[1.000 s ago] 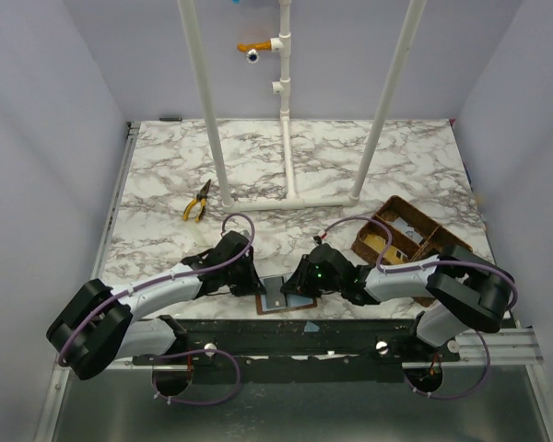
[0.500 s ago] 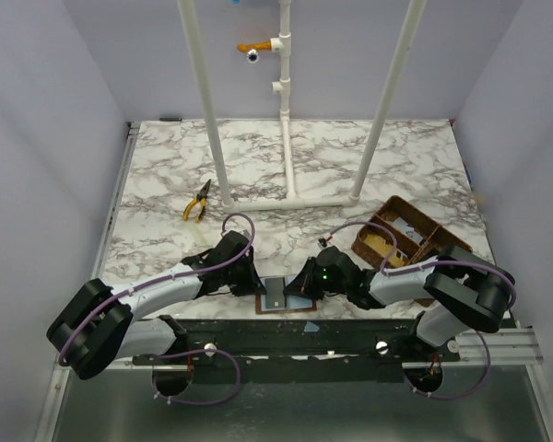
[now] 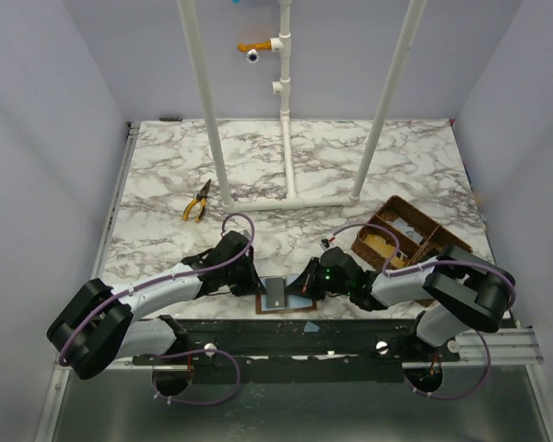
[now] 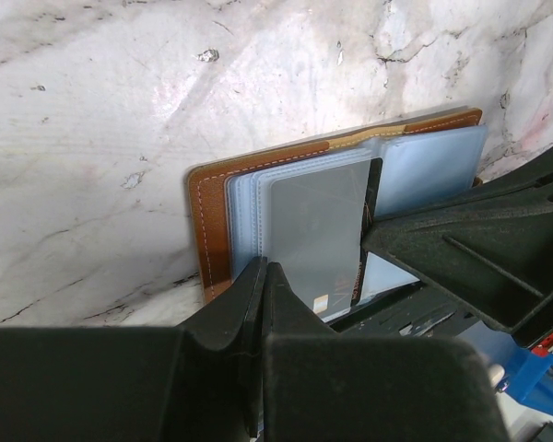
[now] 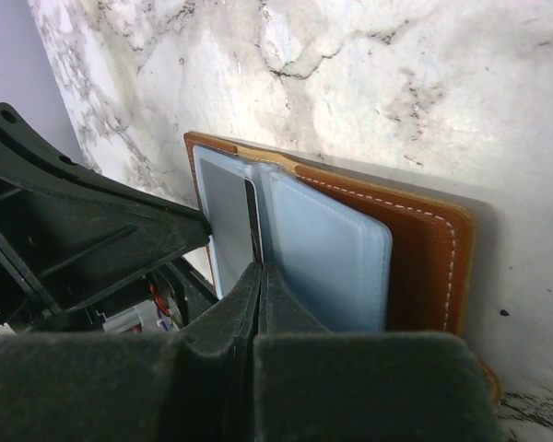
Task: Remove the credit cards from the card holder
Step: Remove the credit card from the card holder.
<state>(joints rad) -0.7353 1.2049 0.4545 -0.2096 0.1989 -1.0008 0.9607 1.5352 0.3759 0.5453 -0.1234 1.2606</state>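
Note:
The brown card holder point(image 3: 287, 310) lies open at the table's near edge, its blue-grey pockets point(image 5: 327, 262) facing up. A pale grey credit card point(image 4: 318, 221) shows on the left half, with a dark strip point(image 4: 373, 198) along its inner edge. My left gripper point(image 4: 263, 269) is shut on the outer edge of the left pocket leaves. My right gripper point(image 5: 261, 269) is shut at the fold, and the dark card edge point(image 5: 254, 221) runs straight into the seam between its fingers. In the top view both grippers, left point(image 3: 256, 290) and right point(image 3: 302, 290), flank the holder.
A brown woven divided basket point(image 3: 401, 235) stands right of the holder, close behind the right arm. Yellow-handled pliers point(image 3: 198, 203) lie at the left middle. A white pipe frame point(image 3: 290, 198) stands across the table's middle. The table's front rail runs just below the holder.
My right gripper's jaws have closed at the holder's fold, and its wrist has shifted slightly to the right. The left arm and the card holder stay put.

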